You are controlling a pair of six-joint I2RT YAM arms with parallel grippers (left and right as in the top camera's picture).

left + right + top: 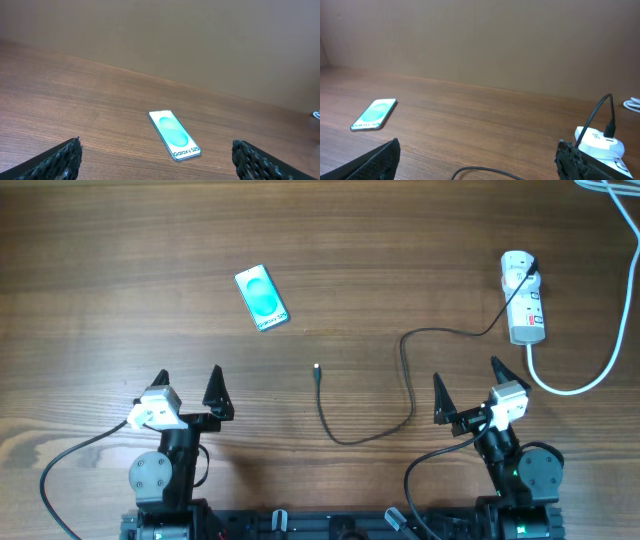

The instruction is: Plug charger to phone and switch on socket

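**Opening state, overhead view.** Wooden table (100,240) bearing all parts, with positions given from the phone (262,298), which lies flat, screen up.

- **Left gripper** (188,375): jaws spread, empty, robot-side of the phone and slightly to its left.
- **Right gripper** (466,372): jaws spread, empty, well to the phone's right.
- **Socket** (523,300): far right of the phone.
- **Charger** (350,443): plugged into the socket and looping back toward the phone.
- **Connector** (316,368): near the phone's right, robot-side, not touching it.

**Step in hand (judged):** reaching for the connector, with nothing yet grasped.

**Next move:** a fine pinch on the thin cable just behind the tip, then alignment with the phone's port.
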